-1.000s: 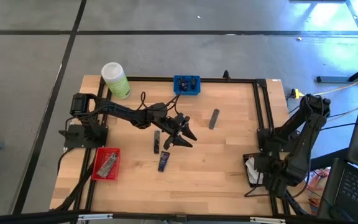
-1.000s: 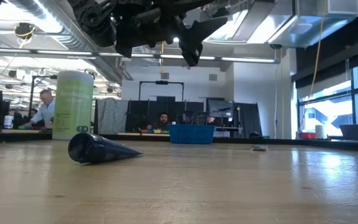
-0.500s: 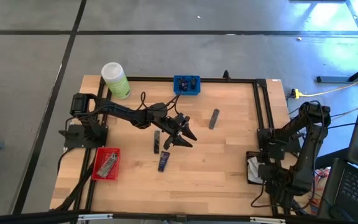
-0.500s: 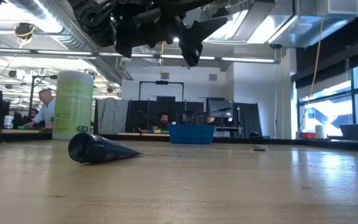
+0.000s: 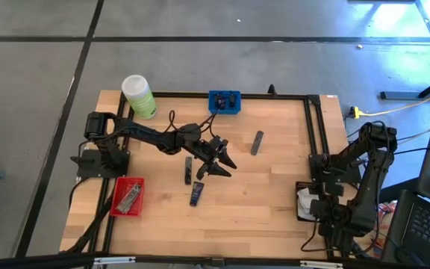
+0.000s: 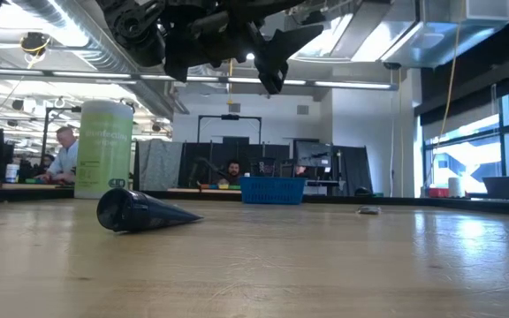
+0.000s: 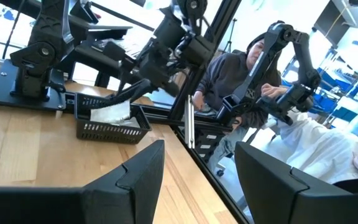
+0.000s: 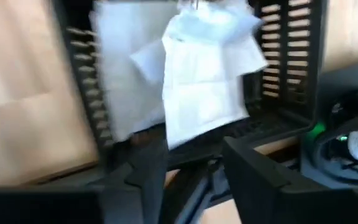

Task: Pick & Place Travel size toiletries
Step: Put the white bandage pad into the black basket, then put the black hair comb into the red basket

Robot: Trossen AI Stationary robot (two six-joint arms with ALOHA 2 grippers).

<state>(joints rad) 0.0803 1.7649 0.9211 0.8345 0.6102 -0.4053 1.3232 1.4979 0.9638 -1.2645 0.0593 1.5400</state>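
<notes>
My left gripper [image 5: 227,169] hangs open and empty above the table's middle; it also shows at the top of the low view [image 6: 224,69] and in its wrist view [image 7: 197,171]. On the table to its left lie a slim dark bar and a dark navy tube, which also shows in the low view [image 6: 140,212]. A slim grey tube [image 5: 257,142] lies toward the far right. My right gripper [image 8: 194,177] is open at the table's right edge, just above a black tray [image 8: 291,74] that holds white sachets [image 8: 204,87].
A red tray [image 5: 129,196] holding grey tubes sits at the near left. A blue tray [image 5: 224,101] with dark items stands at the far edge, and a light-green bottle [image 5: 139,96] at the far left. A black frame rail [image 5: 316,134] runs along the right side. People sit beyond the table.
My right arm has drawn back toward the table's near edge and settled lower over the black tray. My left gripper has kept still and open. The items on the table have not moved.
</notes>
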